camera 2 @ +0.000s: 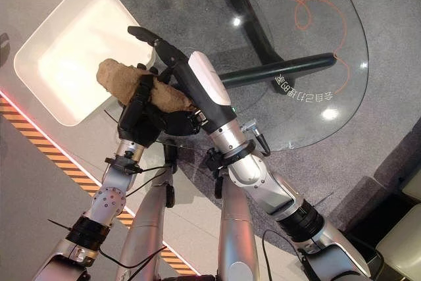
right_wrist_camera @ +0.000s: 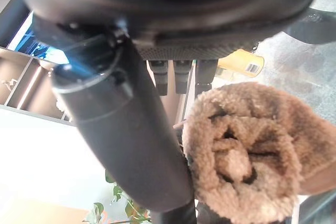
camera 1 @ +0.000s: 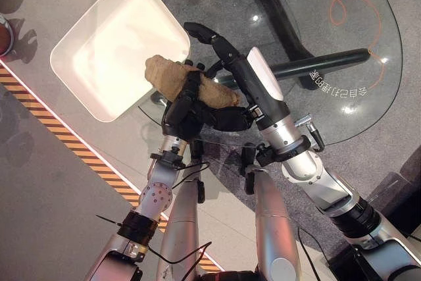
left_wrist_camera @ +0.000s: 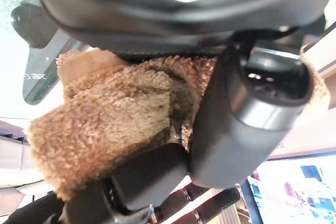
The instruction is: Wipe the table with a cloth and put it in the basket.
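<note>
Seen from my head, the round glass table [camera 1: 368,64] spreads across the floor, its dark leg [camera 1: 316,64] showing through the top. Everything here is placed by that table. The white square basket [camera 1: 79,37] sits over the table's left edge, part on the glass and part hanging beyond it, tilted corner-on to me.

My two arms meet at the table's near edge, just beside the basket's near corner. My right hand [camera 1: 227,51] reaches farthest over the glass, its dark fingers [camera 1: 200,31] stretched out almost straight toward the basket rim, holding nothing that I can see; its thumb lies alongside the bundle in the right wrist view. My left hand [camera 1: 187,100] sits at the table's rim, its fingers curled tight round the brown fleecy cloth [camera 1: 164,70].

The cloth is bunched into a thick roll, lifted off the glass, one end poking out past my left hand over the basket's near corner, the other end tucked against my right palm. From my left wrist, the pile of the cloth [left_wrist_camera: 105,124] presses between thumb and fingers. From my right wrist, the roll's folded end [right_wrist_camera: 247,156] sits just beside my thumb.
</note>
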